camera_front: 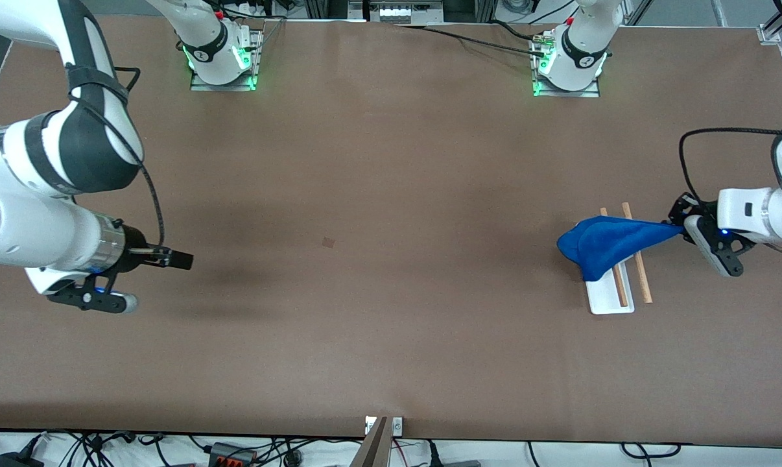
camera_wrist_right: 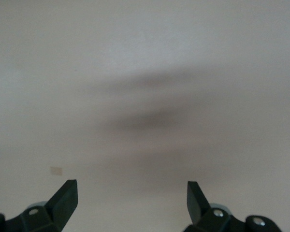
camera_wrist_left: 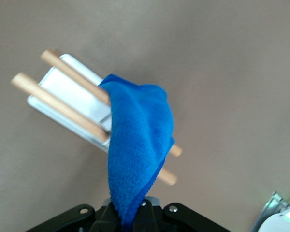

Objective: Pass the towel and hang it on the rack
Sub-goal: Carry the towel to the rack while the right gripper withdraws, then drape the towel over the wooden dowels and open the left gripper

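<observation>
A: Start with the front view. Where is the towel?

B: The towel is draped over the rack, toward the left arm's end of the table. One corner is stretched out to the left gripper, which is clamped on that corner, just beside the rack. The bulk of the cloth bunches over the two wooden rods and hangs down on the side toward the middle of the table, covering the part of the rods farther from the camera. The white base and the nearer rod ends stay bare.

A: And the other arm?

B: The right gripper moves above the table at the right arm's end, well apart from the rack. A small dark square mark sits on the table near the middle.

A: The left wrist view?

B: The towel runs from between the closed fingers of the left gripper up and over both rods. It lies across the rods near the end closer to this gripper, with the base showing under the uncovered lengths.

A: The right wrist view?

B: The right gripper has its jaws spread wide, with nothing between the two dark fingers. Under them is only bare table, soft shadows and the small mark
</observation>
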### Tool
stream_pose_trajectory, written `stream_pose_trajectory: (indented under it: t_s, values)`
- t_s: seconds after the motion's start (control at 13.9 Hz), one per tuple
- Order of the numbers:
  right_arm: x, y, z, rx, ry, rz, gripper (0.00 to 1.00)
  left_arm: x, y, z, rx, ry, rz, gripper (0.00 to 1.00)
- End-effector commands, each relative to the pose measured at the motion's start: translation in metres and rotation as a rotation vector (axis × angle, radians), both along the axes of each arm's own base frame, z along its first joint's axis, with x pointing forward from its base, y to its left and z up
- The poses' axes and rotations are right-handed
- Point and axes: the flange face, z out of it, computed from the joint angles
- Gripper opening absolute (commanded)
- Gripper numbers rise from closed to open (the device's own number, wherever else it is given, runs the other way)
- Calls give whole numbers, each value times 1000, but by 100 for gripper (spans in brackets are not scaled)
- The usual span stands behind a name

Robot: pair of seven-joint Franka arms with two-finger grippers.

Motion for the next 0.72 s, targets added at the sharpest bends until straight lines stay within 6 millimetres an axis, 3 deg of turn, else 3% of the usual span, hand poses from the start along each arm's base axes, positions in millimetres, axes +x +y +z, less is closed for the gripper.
stream_pose_trajectory:
  t_s: [0.0, 0.07, 0.29, 0.5, 0.65]
  values:
    - [-12, -51, 27, -43, -30, 33, 100, 14, 26, -7, -4, -27, -46, 1]
    - [-19, -69, 43, -52, -45, 50, 100, 16, 37, -15, -8, -33, -56, 1]
    - [-43, -93, 86, -60, -84, 83, 100, 15, 81, -53, 16, -43, -18, 1]
    - [-56, -118, 118, -77, -119, 139, 100, 15, 92, -84, 10, -26, 3, 1]
    - [-62, -124, 121, -74, -113, 163, 100, 16, 98, -96, 10, -39, 15, 1]
